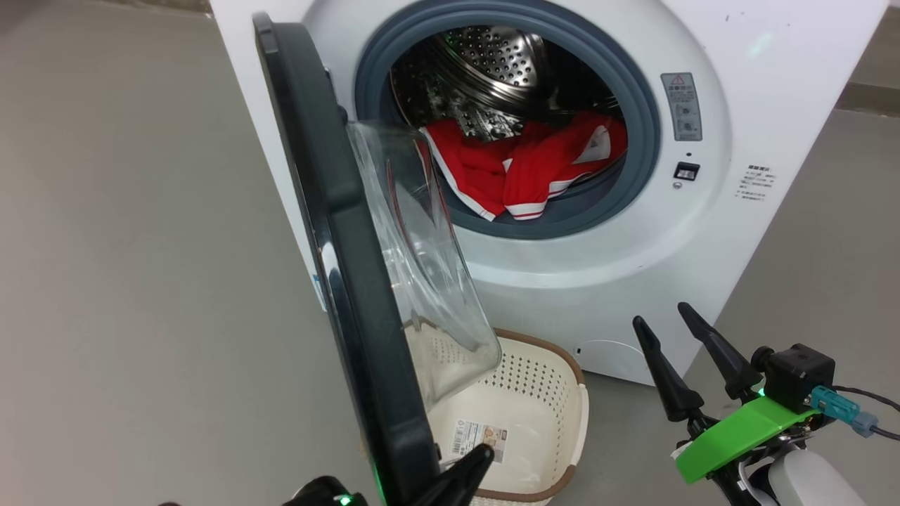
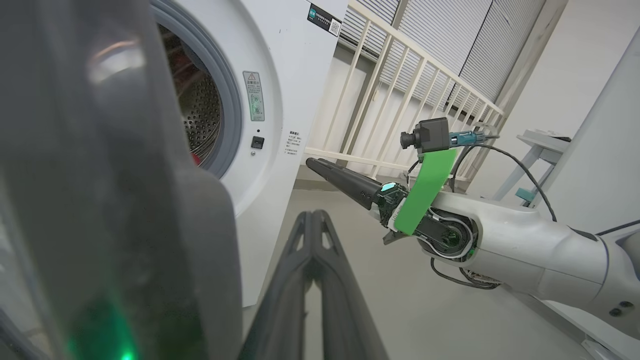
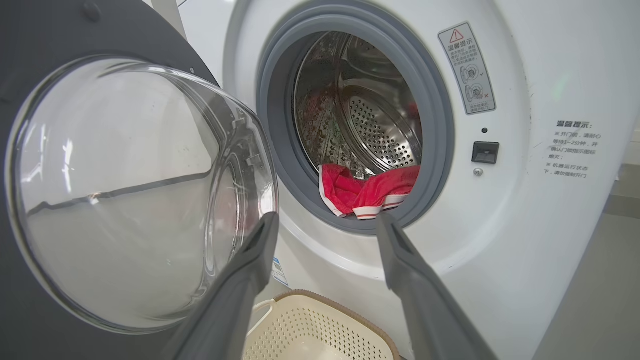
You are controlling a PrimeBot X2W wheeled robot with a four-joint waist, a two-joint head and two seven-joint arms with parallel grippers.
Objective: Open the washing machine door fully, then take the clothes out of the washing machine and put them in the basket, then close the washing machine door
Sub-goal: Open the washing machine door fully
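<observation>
The washing machine door (image 1: 337,232) stands out from the washing machine (image 1: 759,70), roughly square to the machine's front. Its clear glass bowl (image 1: 422,267) bulges toward the machine's opening. The clothes (image 1: 527,165) lie low in the machine's drum (image 1: 492,63), a red heap with white striped trim spilling onto the grey rubber ring (image 1: 633,176) at the mouth. The basket (image 1: 555,422) sits on the floor (image 1: 140,281) at the foot of the machine, below the opening and partly under the door's glass.

The right gripper (image 1: 662,316) hangs before the machine's lower right corner, fingers spread wide and holding nothing. In its own wrist view the clothes show between the two fingertips and beyond them, well apart from both. The left gripper (image 1: 478,460) is pressed fully closed with nothing between its fingers. It is low in front of the machine, just beside the door's lower free edge and over the basket's near end. Whether it touches the door cannot be told.
</observation>
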